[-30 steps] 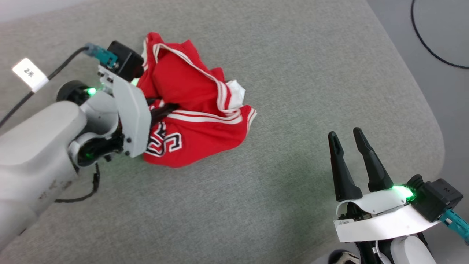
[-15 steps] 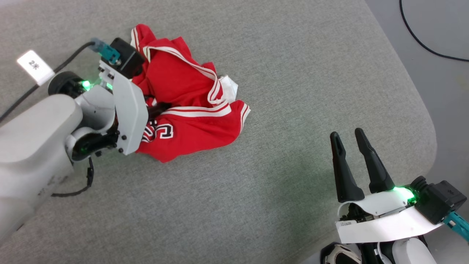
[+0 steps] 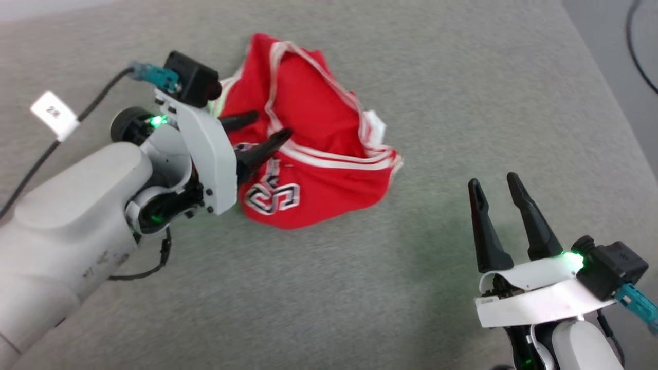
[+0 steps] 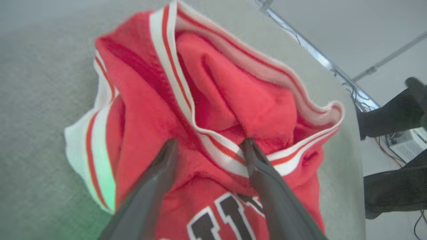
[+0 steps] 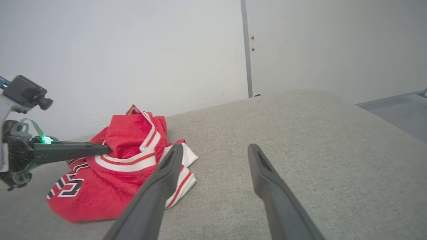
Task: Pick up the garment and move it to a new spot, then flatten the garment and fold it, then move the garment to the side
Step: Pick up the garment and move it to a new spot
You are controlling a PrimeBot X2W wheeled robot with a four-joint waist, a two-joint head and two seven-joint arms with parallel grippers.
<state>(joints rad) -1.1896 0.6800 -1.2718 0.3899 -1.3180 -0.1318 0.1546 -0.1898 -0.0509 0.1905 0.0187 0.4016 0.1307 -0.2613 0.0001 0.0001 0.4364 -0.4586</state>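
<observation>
The left gripper point(image 3: 273, 125) has let go: a moment ago its dark fingers were pinched together, deep in the folds, and now they stand spread wide, with nothing between them. Their tips lie over the striped trim of the garment point(image 3: 318, 174), at or just above the cloth; I cannot tell which. The whole head view has swung since then, so the shirt's new place in it says little. It lies in much the same crumpled heap, towards the left of the grey surface point(image 3: 462, 103). The right gripper point(image 3: 492, 179) has not changed: its fingers are parted and empty, and it hangs over bare surface well apart from the shirt. A dark cable bearing a white tag point(image 3: 54, 115) runs to the left wrist, and another dark cable point(image 3: 637, 56) curls on the floor past the surface's rounded far corner. In the head view, the pale shell of the left wrist covers the near left edge of the heap. The shirt is soft red knit with white-and-red ribbed bands. A bit of white sleeve pokes out on the right, and black white-edged letters show on the low front fold. The surface is a coarse, felt-like grey weave, and behind it stands a plain pale wall point(image 5: 133, 50).
</observation>
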